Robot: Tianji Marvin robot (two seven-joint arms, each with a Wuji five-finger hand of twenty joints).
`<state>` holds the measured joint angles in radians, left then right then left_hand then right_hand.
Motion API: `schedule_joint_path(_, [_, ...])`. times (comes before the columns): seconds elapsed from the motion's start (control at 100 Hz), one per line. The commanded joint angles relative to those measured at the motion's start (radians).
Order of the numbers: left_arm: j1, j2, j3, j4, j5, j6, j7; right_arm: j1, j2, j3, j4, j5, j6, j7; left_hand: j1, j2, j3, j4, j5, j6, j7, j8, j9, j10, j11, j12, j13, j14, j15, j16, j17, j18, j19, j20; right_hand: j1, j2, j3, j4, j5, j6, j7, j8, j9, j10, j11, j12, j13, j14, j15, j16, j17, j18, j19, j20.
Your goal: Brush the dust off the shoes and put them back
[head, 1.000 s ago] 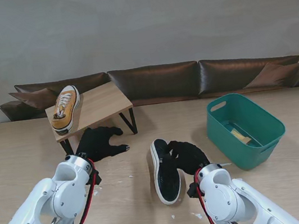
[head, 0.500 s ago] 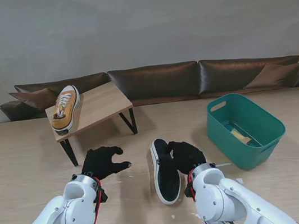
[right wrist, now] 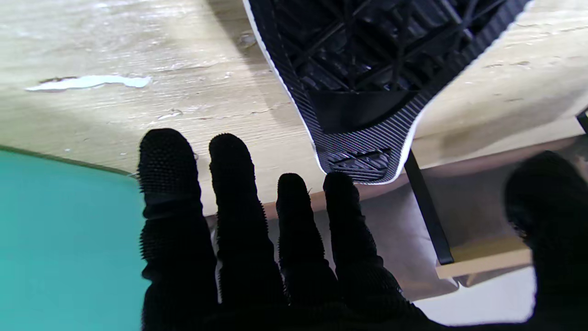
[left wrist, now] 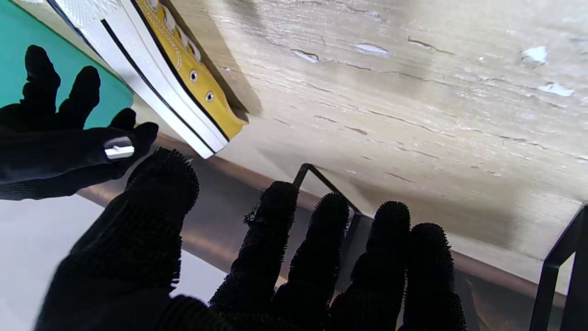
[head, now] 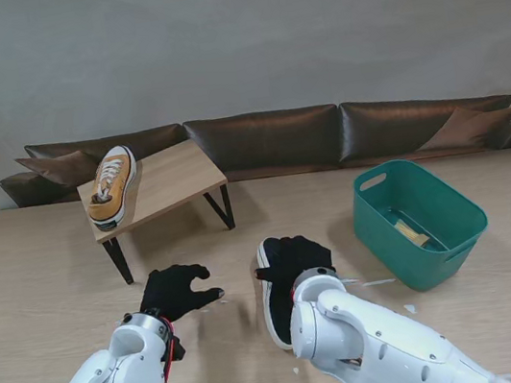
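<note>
A yellow sneaker (head: 110, 183) stands on the small wooden table (head: 175, 177) at the far left. Its mate lies on its side on the big table, black sole (head: 277, 312) toward my right arm; the left wrist view shows its yellow side (left wrist: 183, 78), the right wrist view its sole (right wrist: 367, 69). My right hand (head: 293, 255) hovers at that shoe's far end with fingers (right wrist: 239, 207) spread, holding nothing. To the shoe's left, my left hand (head: 176, 291) is open, fingers (left wrist: 321, 248) apart. A yellowish object (head: 410, 230), perhaps the brush, lies in the green basket (head: 458, 242).
The green basket stands at the right of the big table. White specks (head: 377, 282) are scattered around the fallen shoe. The small table's black legs (head: 222, 206) stand just beyond my hands. A brown sofa (head: 267, 139) runs along the far edge.
Both arms have come down lower. My left hand came away from the small table. My right hand slid left, from beside the fallen shoe to over its far end.
</note>
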<state>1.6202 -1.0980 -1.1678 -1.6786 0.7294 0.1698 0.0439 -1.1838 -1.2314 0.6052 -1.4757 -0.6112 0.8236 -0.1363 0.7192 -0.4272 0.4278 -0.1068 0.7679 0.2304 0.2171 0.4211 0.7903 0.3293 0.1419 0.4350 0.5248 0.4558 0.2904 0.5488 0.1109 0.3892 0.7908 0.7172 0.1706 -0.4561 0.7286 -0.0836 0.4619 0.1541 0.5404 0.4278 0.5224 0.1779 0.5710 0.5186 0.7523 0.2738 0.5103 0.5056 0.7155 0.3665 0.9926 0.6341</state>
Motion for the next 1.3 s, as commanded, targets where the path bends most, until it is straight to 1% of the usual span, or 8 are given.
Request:
schedule_joint_path(0.0, [0.01,-0.006,0.0,0.0,-0.007,0.0,-0.011,0.022,-0.019,-0.01,0.012,-0.004,0.012,0.029,0.012,0.03,-0.016,0.038,0.011,0.014,0.003,0.007,0.008,0.013,-0.005,-0.005,0.006,0.029,-0.02,-0.015,-0.021,0.022,-0.026,-0.007,-0.064,-0.024,-0.017,0.037,-0.058,0.034,-0.003,0.01,-0.067,0.025,0.008,-0.017,-0.051,-0.013,-0.007,-0.012,-0.359,-0.001,0.042,0.002])
schedule_joint_path(0.23, [0.015,-0.007,0.002,0.0,-0.021,0.006,-0.016,0.117,-0.061,-0.103,0.103,0.018,0.118,0.048,0.013,0.035,-0.022,0.039,0.014,0.017,0.003,0.008,0.008,0.016,-0.005,-0.005,0.0,0.033,-0.024,-0.016,-0.026,0.021,-0.042,-0.005,-0.125,-0.025,0.031,0.042,-0.161,0.11,-0.015,0.017,-0.167,0.047,-0.006,-0.037,-0.111,-0.018,-0.013,-0.021,-0.379,-0.008,0.039,0.011])
schedule_joint_path(0.33, [0.016,-0.005,0.002,-0.003,-0.024,0.008,-0.025,0.154,-0.055,-0.147,0.097,0.026,0.169,0.101,0.014,0.038,-0.025,0.039,0.015,0.017,0.004,0.008,0.007,0.018,-0.006,-0.006,-0.002,0.032,-0.027,-0.017,-0.028,0.022,-0.049,-0.004,-0.136,-0.018,0.036,0.042,-0.171,0.131,-0.014,0.018,-0.177,0.05,-0.011,-0.046,-0.116,-0.022,-0.014,-0.023,-0.376,-0.017,0.046,0.016])
schedule_joint_path(0.42, [0.017,-0.005,0.003,-0.004,-0.024,0.01,-0.027,0.174,-0.066,-0.164,0.117,0.038,0.189,0.123,0.013,0.039,-0.028,0.04,0.015,0.016,0.004,0.009,0.011,0.015,-0.004,-0.005,-0.001,0.033,-0.028,-0.017,-0.029,0.022,-0.056,-0.003,-0.139,-0.02,0.04,0.043,-0.181,0.152,-0.017,0.016,-0.186,0.051,-0.011,-0.052,-0.123,-0.02,-0.015,-0.025,-0.378,-0.025,0.054,0.021])
schedule_joint_path(0.6, [0.02,-0.004,0.003,-0.009,-0.029,0.016,-0.037,0.174,-0.111,-0.14,0.175,-0.082,0.189,0.241,0.015,0.044,-0.034,0.041,0.015,0.017,0.004,0.009,0.01,0.018,-0.005,-0.005,-0.005,0.033,-0.032,-0.019,-0.032,0.024,-0.071,-0.002,-0.142,-0.016,0.044,0.044,-0.211,0.176,-0.026,0.006,-0.213,0.056,-0.008,-0.06,-0.135,-0.031,-0.011,-0.026,-0.385,-0.058,0.084,0.037])
schedule_joint_path(0.8, [0.024,-0.002,0.004,-0.013,-0.027,0.024,-0.046,0.134,-0.174,-0.052,0.239,-0.244,0.19,0.302,0.018,0.049,-0.04,0.043,0.019,0.019,0.005,0.01,0.016,0.019,-0.003,-0.004,-0.003,0.034,-0.034,-0.02,-0.035,0.024,-0.086,0.001,-0.119,-0.025,0.043,0.046,-0.248,0.208,-0.021,0.0,-0.226,0.076,0.011,-0.062,-0.134,-0.018,0.005,-0.025,-0.382,-0.065,0.099,0.04])
schedule_joint_path(0.98, [0.021,0.0,0.01,-0.013,-0.025,0.033,-0.055,0.135,-0.194,-0.028,0.274,-0.28,0.19,0.344,0.019,0.053,-0.045,0.043,0.019,0.021,0.005,0.01,0.016,0.022,-0.003,-0.004,-0.004,0.035,-0.034,-0.02,-0.036,0.025,-0.096,0.004,-0.108,-0.021,0.03,0.045,-0.249,0.206,-0.005,-0.004,-0.218,0.075,0.022,-0.067,-0.131,-0.016,0.014,-0.026,-0.381,-0.068,0.109,0.038])
schedule_joint_path(1.29, [0.021,0.001,0.011,-0.013,-0.02,0.037,-0.063,0.203,-0.231,-0.062,0.408,-0.161,0.19,0.318,0.02,0.06,-0.052,0.045,0.02,0.02,0.004,0.01,0.018,0.022,-0.002,-0.003,-0.004,0.035,-0.035,-0.019,-0.034,0.025,-0.105,0.012,-0.092,-0.029,0.024,0.045,-0.226,0.182,0.007,-0.018,-0.201,0.057,0.026,-0.073,-0.125,-0.03,0.031,-0.023,-0.389,-0.079,0.135,0.046])
